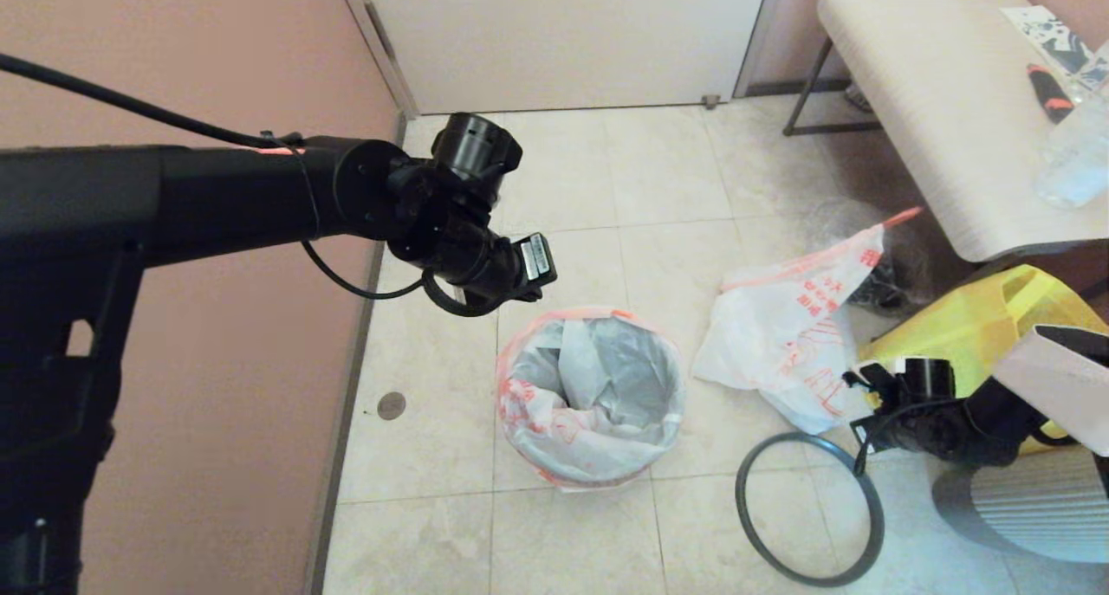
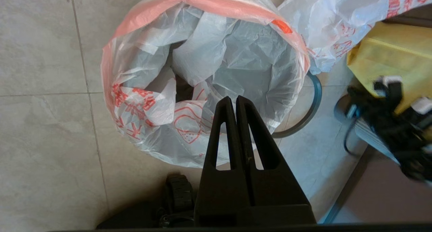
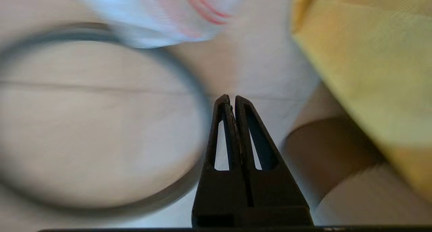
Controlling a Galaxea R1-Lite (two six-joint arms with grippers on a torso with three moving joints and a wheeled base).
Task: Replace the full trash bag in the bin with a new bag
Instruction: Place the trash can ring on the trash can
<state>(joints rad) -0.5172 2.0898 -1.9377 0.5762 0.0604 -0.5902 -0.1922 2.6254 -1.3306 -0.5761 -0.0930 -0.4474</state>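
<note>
Judging the hoop (image 1: 809, 508) next, we see it flat on the floor beside our closed, empty right gripper (image 3: 233, 98), far nearer than our shut left gripper (image 2: 234, 99) over the bin (image 1: 591, 397).

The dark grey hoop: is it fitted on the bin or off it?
Off. The hoop lies flat on the floor tiles beside the bin, whose new bag is draped over the rim.

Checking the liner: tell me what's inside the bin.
A white, orange-printed bag lines it, its pink-orange band folded over the rim. The crumpled plastic hides the bin's bottom and walls.
</note>
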